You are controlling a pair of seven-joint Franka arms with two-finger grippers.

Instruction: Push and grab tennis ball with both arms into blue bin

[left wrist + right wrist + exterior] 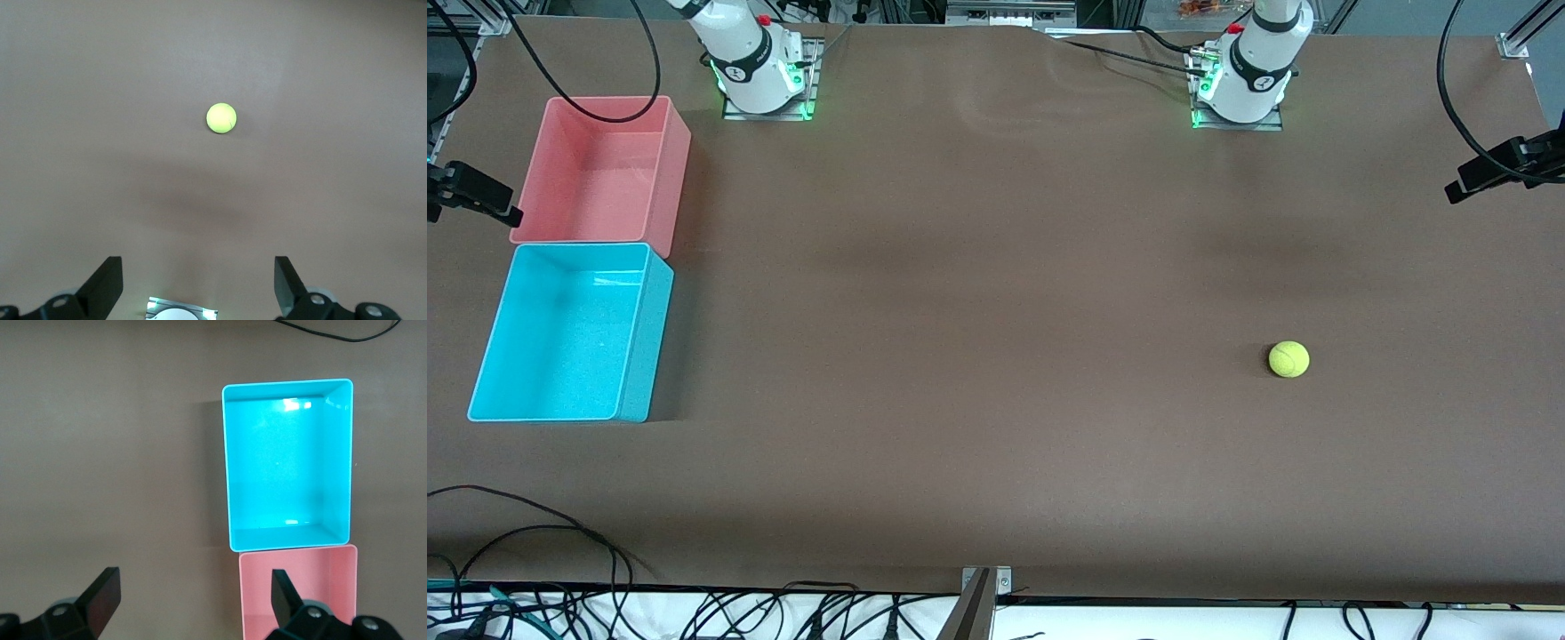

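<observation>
Brown table (996, 427), wide and mostly bare. Both arms are raised high; in the front view their bases and grippers show, right arm (751, 58) and left arm (1258, 67).

Blue bin (569, 333) sits at the right arm's end of the table, touching the pink bin (600, 169), which lies farther from the front camera. Both look empty.

Left gripper (199, 283): fingers apart, holding nothing, high over the table with the ball in its sight. Right gripper (190, 600): fingers apart, holding nothing, high over the table beside the two bins.

Tennis ball (1288, 359) rests on open table at the left arm's end, well apart from the blue bin.

Judgement: nothing begun. The left gripper should come down just beside the ball, on the side away from the bins, and nudge gently; a hard shove sends it rolling astray. The right gripper should wait low to catch it, centred, before lifting toward the blue bin, not the pink.
</observation>
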